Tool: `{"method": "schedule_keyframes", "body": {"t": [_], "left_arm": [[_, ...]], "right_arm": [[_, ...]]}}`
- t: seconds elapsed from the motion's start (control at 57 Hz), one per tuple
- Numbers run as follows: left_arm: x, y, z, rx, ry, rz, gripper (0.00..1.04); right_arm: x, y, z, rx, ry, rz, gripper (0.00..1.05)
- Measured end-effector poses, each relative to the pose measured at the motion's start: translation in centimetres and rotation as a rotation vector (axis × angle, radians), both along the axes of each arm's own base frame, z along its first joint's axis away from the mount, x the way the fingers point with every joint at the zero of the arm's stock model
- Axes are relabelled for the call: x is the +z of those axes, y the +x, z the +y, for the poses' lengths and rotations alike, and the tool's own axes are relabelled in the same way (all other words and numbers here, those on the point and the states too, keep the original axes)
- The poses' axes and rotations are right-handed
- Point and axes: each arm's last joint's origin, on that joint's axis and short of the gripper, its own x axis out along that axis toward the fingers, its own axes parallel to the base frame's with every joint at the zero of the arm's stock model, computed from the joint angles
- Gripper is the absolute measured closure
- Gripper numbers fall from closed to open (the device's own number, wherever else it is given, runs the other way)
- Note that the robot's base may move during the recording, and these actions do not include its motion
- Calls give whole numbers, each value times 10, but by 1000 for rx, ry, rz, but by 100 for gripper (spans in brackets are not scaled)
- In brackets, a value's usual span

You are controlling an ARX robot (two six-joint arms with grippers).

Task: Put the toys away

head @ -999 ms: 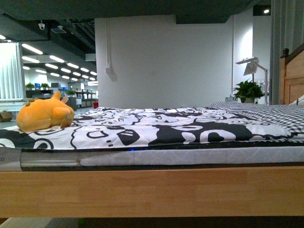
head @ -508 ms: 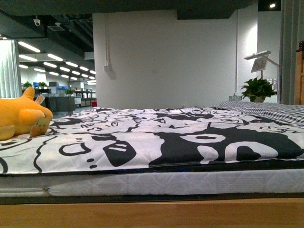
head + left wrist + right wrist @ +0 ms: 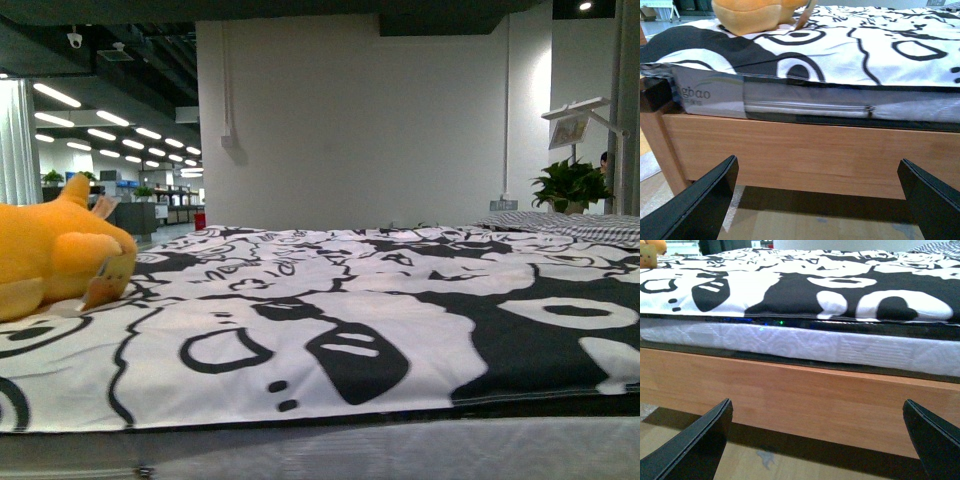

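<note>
The orange-yellow plush animal (image 3: 55,250) lies on the bed (image 3: 815,150), far left, nearest the left gripper (image 3: 816,165); its long axis seems to follow the bed's edge. The left gripper and the right gripper (image 3: 817,404) gape empty below the mattress (image 3: 790,342)

Plush toy (image 3: 55,255) is orange-yellow with a tan tag, sheet (image 3: 350,320) white with black cartoon doodles, mattress side (image 3: 790,342) pale grey quilted, bed frame (image 3: 790,150) light honey wood ahead of the matte-black left gripper (image 3: 817,161) and right gripper (image 3: 818,402).
</note>
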Motion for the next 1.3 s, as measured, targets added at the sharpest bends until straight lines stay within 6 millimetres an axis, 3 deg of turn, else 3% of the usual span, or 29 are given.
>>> {"method": "schedule_keyframes", "body": {"t": [1.297], "left_arm": [[0, 0, 0, 1, 0, -2, 6]], "right_arm": [[0, 0, 0, 6, 0, 0, 0]]}}
